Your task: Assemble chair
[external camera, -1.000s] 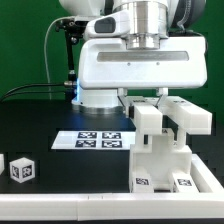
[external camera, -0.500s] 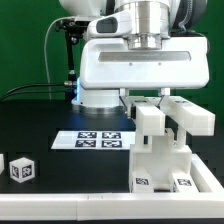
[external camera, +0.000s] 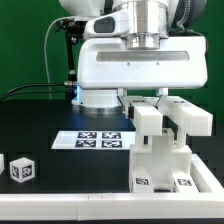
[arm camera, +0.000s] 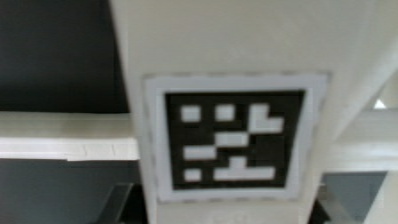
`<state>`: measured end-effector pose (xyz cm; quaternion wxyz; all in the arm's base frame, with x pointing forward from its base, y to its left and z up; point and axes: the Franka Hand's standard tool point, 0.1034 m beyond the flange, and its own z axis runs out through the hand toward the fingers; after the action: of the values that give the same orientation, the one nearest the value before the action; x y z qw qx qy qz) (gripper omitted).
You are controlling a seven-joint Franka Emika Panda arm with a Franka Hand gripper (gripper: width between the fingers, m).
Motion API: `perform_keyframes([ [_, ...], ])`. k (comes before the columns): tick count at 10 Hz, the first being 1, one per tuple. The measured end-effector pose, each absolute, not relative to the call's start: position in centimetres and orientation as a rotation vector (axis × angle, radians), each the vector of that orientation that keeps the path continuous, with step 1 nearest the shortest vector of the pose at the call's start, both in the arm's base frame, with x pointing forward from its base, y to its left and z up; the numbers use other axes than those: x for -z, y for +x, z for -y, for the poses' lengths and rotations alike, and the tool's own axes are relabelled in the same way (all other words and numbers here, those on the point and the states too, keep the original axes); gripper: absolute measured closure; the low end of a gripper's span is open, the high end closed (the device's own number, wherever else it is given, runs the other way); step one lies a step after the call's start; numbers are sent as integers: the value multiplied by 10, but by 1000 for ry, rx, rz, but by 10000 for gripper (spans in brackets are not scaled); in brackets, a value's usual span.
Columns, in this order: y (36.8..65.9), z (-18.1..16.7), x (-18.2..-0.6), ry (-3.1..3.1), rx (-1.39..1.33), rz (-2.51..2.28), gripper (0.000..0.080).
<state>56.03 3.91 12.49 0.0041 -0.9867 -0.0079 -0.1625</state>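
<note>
We see the gripper hanging straight over the chair, its broad white hand filling the upper middle of the exterior view. Its fingers drop in among the chair's upper pieces. White on white hides the fingertips, but the jaws are most likely clamped on a part.

In the wrist view a white bar runs right through the middle, very close to the camera. It carries one black-and-white tag, and another pale piece crosses behind it.

The chair stands on the black table at the near side, toward the exterior view's right. It is a stepped white block with two small tags on its near face and two chunky uprights rising under the hand.

Just beside it, toward the exterior view's left and a little farther back, the marker board lies flat. Well apart, near the exterior view's left edge, sits a loose white block with a tag.
</note>
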Motion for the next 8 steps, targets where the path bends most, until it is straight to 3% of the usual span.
perform_keyframes([
  [8,551,-40,-129,-3070,468,-90,514],
])
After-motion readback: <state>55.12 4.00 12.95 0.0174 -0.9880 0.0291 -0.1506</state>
